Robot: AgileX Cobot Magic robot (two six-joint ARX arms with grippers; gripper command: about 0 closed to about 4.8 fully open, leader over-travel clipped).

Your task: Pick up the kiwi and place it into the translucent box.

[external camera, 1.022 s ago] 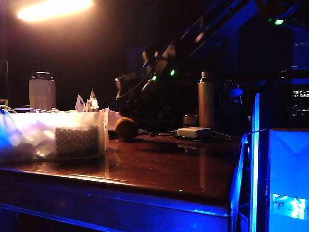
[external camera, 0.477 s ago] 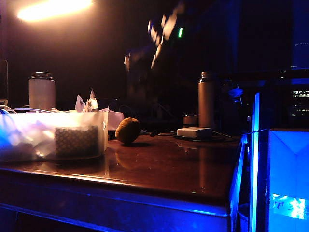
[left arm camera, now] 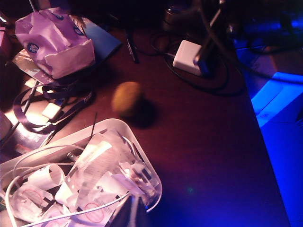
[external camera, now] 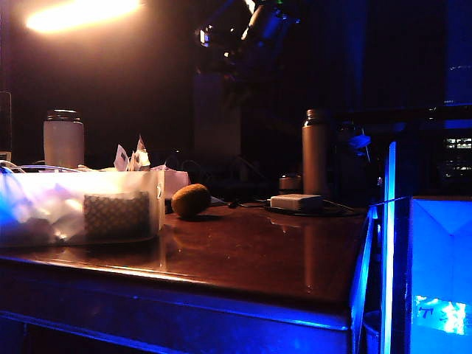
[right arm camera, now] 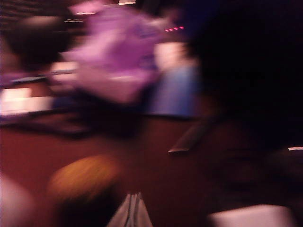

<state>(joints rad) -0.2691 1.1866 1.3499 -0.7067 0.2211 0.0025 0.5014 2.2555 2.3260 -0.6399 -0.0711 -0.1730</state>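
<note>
The kiwi [external camera: 190, 200] lies loose on the dark wooden table [external camera: 258, 258], just beside the translucent box [external camera: 77, 206] and outside it, so the pick is not yet done. The right gripper [right arm camera: 132, 208] hangs high above the table with its fingers pinched together on nothing; its view is blurred, the kiwi an orange smear. The left gripper [left arm camera: 132, 213] hovers over the box corner, apparently clenched and empty. Inside the box sit crumpled clear wrappers, white cable and a checkered block [external camera: 116, 214].
</note>
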